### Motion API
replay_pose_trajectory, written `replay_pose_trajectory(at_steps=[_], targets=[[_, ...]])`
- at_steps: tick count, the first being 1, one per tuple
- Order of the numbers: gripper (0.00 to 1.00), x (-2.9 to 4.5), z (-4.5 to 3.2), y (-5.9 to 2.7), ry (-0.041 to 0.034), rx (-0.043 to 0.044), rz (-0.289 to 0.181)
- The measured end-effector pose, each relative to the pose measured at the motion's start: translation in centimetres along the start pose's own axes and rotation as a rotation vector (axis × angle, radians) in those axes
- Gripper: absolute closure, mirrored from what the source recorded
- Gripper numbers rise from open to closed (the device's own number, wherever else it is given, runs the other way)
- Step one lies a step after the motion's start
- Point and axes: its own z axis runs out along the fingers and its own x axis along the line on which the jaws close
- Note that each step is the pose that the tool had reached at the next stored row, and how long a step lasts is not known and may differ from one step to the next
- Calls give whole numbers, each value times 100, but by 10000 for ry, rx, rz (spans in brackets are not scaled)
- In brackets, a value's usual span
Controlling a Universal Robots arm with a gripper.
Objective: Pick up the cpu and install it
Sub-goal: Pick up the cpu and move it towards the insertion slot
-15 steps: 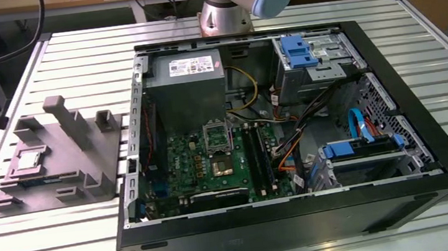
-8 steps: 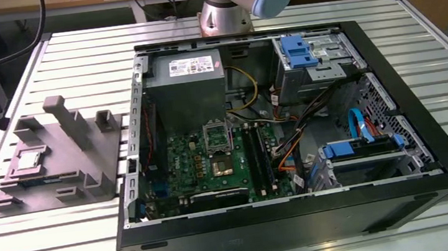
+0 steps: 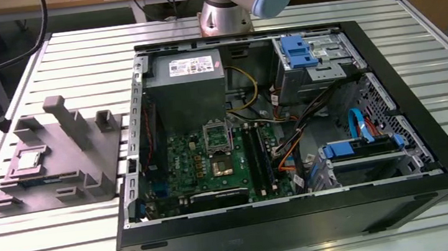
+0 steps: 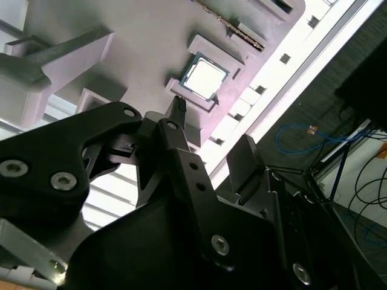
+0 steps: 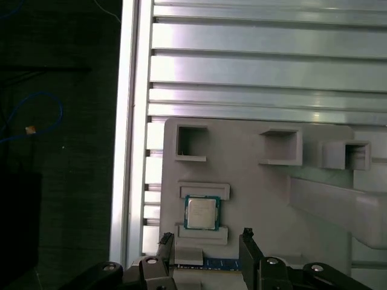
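The tool (image 5: 205, 237) hovers empty, fingers (image 5: 247, 237) spread wider than the cpu (image 5: 201, 212), which lies flat just ahead of their tips, cradled between two ledges of the grey tray (image 5: 272, 193), apparently so the fingers can straddle it.

Even overhead light fills the exterior view: the table (image 3: 53, 243) slats are pale and bright, and the tray (image 3: 53, 162) throws only a faint shadow. The case (image 3: 300, 217) beside the tray is dimmer inside, with dark black walls. In the second wrist view the slats past the tray burn out to white glare, the cpu (image 4: 205, 77) on the tray gleams pale, and the gripper (image 4: 211, 124) over the tray is a dark, backlit mass. In the first wrist view bands of glare cross the slats beyond the tray, and the floor (image 5: 60, 151) past the table edge is almost black.
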Motion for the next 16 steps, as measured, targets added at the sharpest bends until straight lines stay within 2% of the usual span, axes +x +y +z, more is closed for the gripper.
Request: replay_pose_trajectory(at_steps=[16], targets=[[45, -1, 287, -38, -19, 0, 179]])
